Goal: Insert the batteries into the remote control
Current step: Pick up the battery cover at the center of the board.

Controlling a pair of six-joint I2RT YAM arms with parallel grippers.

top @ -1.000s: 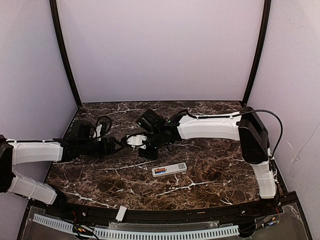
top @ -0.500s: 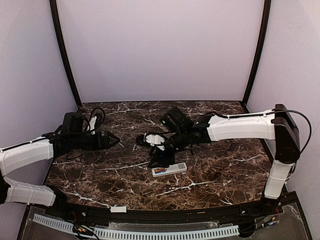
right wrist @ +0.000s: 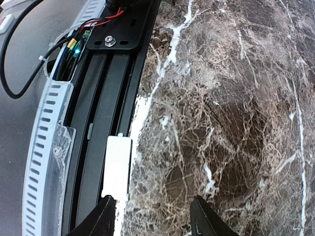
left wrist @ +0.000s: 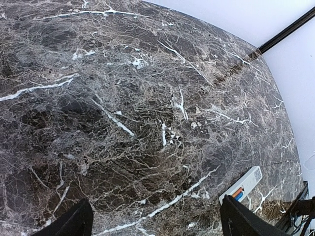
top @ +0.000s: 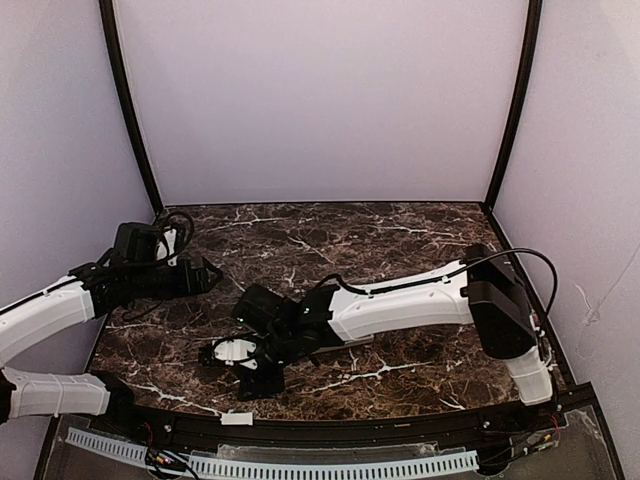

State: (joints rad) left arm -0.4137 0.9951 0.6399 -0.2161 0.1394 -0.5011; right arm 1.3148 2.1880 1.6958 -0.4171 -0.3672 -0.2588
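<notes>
The remote control (left wrist: 242, 184) lies on the marble at the lower right of the left wrist view, back side up. The batteries (left wrist: 237, 193), one orange and one blue, sit side by side in its open bay. In the top view my right arm hides the remote. My left gripper (left wrist: 157, 227) is open and empty, hovering above the table at the left (top: 210, 272). My right gripper (right wrist: 152, 222) is open and empty, low at the table's front edge (top: 258, 383). The small white cover piece (right wrist: 117, 167) lies just ahead of its left finger (right wrist: 98, 220).
The cover piece (top: 237, 419) rests on the black rail (right wrist: 93, 123) just off the marble's front edge. A slotted white cable duct (right wrist: 42, 147) and wires run beside the rail. Side walls and black corner posts (top: 128, 110) bound the table.
My right arm has swung from above the remote at mid table down to the front left edge, over the cover piece. My left arm has drawn back to the left.
</notes>
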